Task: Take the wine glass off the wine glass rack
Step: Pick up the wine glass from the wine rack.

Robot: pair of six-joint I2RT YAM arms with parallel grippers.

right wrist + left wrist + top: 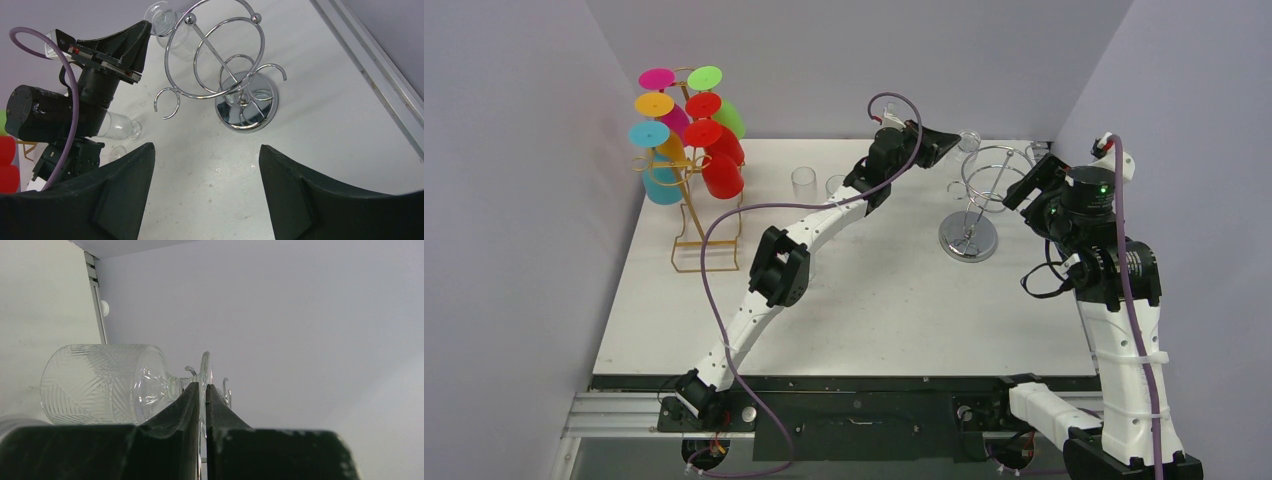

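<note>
The clear cut-pattern wine glass (100,385) hangs upside down, its thin foot pinched between the shut fingers of my left gripper (202,385). From above, that gripper (946,141) holds the glass (969,142) at the far left rim of the chrome wine glass rack (986,170). Curled rack hooks (226,390) show just behind the foot; I cannot tell whether the stem still rests in one. My right gripper (206,150) hangs open and empty over bare table, near the rack's round base (246,107).
A gold rack of coloured plastic glasses (689,130) stands at the back left. Two clear glasses (803,182) sit on the table behind the left arm. The table's right edge (370,75) runs close to the rack.
</note>
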